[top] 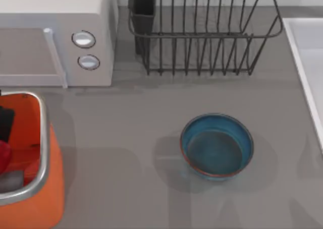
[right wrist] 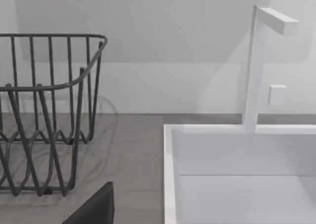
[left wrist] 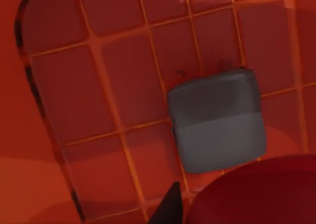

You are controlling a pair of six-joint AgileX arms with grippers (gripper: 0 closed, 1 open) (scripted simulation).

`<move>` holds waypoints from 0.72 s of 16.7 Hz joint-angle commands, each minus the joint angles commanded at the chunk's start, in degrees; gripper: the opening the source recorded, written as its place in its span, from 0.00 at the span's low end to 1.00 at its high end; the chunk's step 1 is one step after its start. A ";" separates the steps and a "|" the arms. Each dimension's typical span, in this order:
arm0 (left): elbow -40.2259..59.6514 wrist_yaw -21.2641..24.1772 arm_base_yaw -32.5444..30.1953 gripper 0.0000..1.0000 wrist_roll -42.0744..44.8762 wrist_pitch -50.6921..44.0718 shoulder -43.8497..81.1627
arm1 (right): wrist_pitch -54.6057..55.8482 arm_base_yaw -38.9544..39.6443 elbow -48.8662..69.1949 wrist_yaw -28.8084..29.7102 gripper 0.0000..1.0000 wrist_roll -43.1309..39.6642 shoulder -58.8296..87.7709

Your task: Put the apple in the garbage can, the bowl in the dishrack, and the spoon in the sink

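Grey matte countertop (top: 131, 138) fills the top view, smooth and unmarked apart from soft shadows. Upper left: white microwave (top: 55, 37), boxy, two round knobs. Upper middle: the dishrack (top: 202, 37), thin dark wire with upright tines and a rectangular utensil cup (top: 144, 12) at its left corner; nothing lies in it. Right edge: raised white rim of the sink (top: 303, 62), flat pale basin inside. Lower middle: the bowl (top: 217, 146), blue glaze, thin reddish-brown rim, round, upright on the counter, well apart from the rack. Lower left: the garbage can (top: 43, 138), orange body, shiny silver rim. Inside its opening at the frame's far left, a red rounded shape, probably the apple (top: 4, 153), with dark parts of the left arm just beside it.

Left wrist view: orange-red interior of the can, floor ribbed in a grid. A grey rounded block (left wrist: 217, 120) at middle right lies on the can's floor; the glossy dark-red curve of the apple sits at lower right. Whether the jaws are clamped on the fruit or apart cannot be told.

Right wrist view: rack wire at left, the sink's white wall and a square-section faucet (right wrist: 256, 61) at right. A dark corner at the lower edge may be the right gripper; its jaw state cannot be told.

Judgement: apple step at or near release; bowl not yet racked; spoon unaccounted for.
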 joint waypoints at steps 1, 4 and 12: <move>0.00 0.00 0.00 0.53 0.00 0.00 0.00 | 0.00 0.00 0.00 0.00 1.00 0.00 0.00; 0.00 0.00 0.00 0.75 0.00 0.00 0.00 | 0.00 0.00 0.00 0.00 1.00 0.00 0.00; 0.00 0.00 0.00 1.00 0.00 0.00 0.00 | 0.00 0.00 0.00 0.00 1.00 0.00 0.00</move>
